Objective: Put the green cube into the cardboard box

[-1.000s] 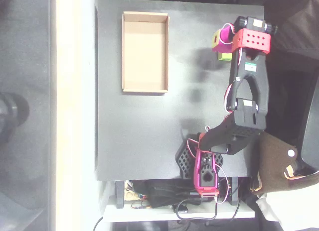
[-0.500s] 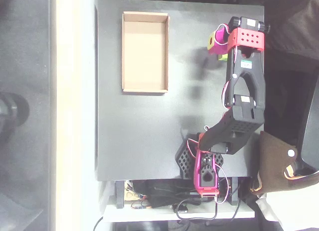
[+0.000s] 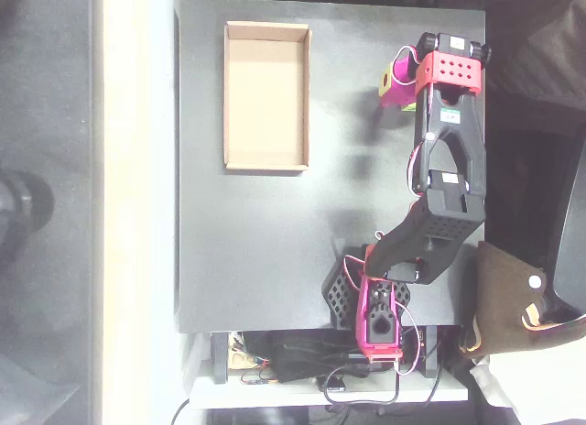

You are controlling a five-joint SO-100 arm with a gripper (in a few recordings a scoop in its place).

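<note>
The cardboard box (image 3: 265, 95) lies open on the black table at the upper left, with nothing inside it. My gripper (image 3: 397, 82), magenta with a yellow-green patch on its left side, points down at the table near the upper right, well to the right of the box. The green cube is mostly hidden beneath the gripper head. From above I cannot tell how the jaws stand or whether they hold anything.
The black and red arm (image 3: 449, 159) runs down the right side of the table to its base (image 3: 377, 306) at the bottom edge. Cables and a power strip (image 3: 311, 365) lie below the table. A brown object (image 3: 517, 301) sits off the right edge.
The gripper head has shifted slightly down and left, and it now covers more of the lime cube that showed just below it a second ago.
</note>
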